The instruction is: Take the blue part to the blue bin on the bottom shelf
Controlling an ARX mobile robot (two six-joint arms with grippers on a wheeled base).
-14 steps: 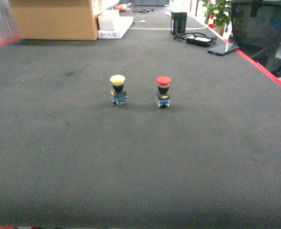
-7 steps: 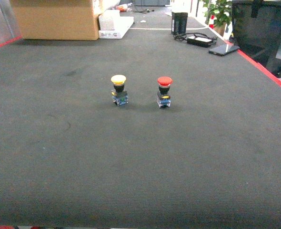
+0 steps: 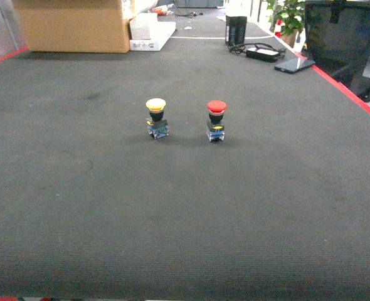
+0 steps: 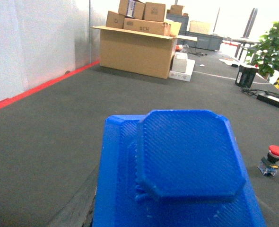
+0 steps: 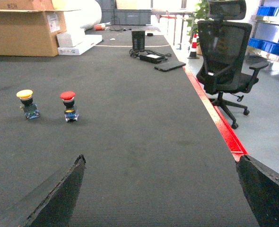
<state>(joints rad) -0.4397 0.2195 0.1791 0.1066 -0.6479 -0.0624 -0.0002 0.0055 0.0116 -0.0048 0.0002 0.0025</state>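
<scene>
I see the blue part filling my left wrist view, its jaws hidden, state unclear. Right jaws spread, empty. Cardboard box beyond yellow button, red counter edge right.

Yellow push-button beside red push-button on dark mat, cardboard box behind, office chair

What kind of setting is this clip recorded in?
Probably a workshop or warehouse-style lab: a broad dark mat edged in red, stacked cardboard boxes, an office chair, and blue bins on racking behind.
</scene>
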